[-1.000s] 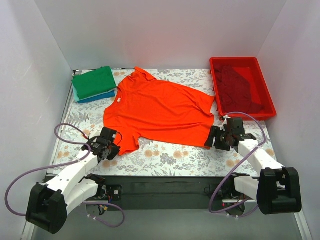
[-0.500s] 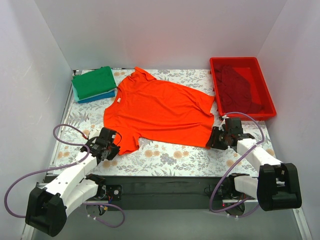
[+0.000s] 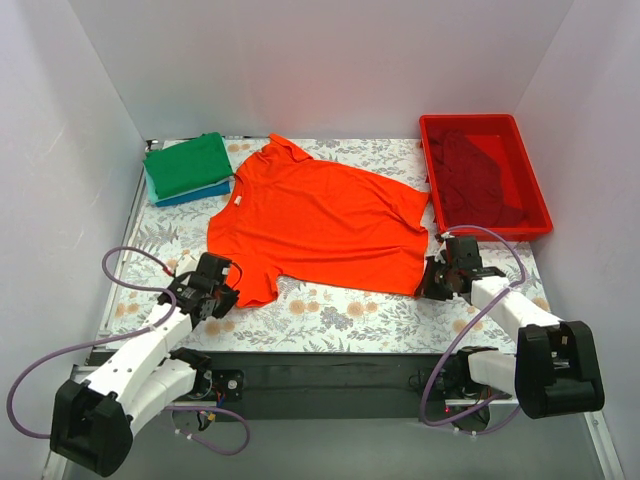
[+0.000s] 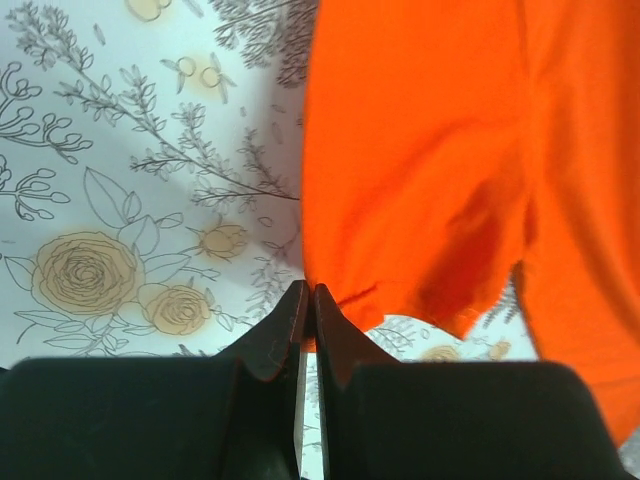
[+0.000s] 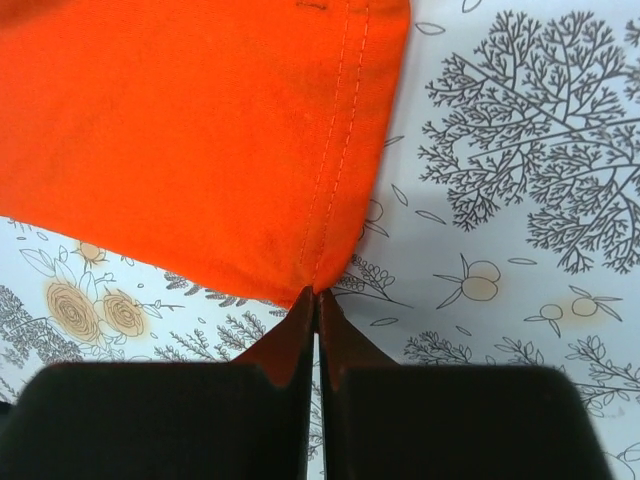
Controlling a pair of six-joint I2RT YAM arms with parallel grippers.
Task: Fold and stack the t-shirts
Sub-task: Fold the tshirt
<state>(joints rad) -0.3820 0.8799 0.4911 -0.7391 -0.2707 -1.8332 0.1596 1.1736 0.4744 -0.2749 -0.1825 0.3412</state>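
A bright orange-red t-shirt (image 3: 320,220) lies spread flat on the flowered table cover, its hem to the right. My left gripper (image 3: 231,296) is shut on the edge of the near sleeve (image 4: 400,270), with orange cloth pinched between the tips (image 4: 309,296). My right gripper (image 3: 429,282) is shut on the near hem corner (image 5: 330,262), the tips (image 5: 316,297) meeting right at the stitched edge. At the back left, a folded green t-shirt (image 3: 188,163) rests on a folded blue one (image 3: 196,195). A dark red t-shirt (image 3: 478,168) lies in the bin.
The red plastic bin (image 3: 433,126) stands at the back right, close behind my right arm. White walls close in the table on three sides. Purple cables loop beside both arm bases. Bare flowered cover (image 3: 350,315) shows along the near edge.
My right gripper has closed from wide open onto the shirt's near hem corner. The left gripper stays shut on the sleeve, and its arm has shifted slightly.
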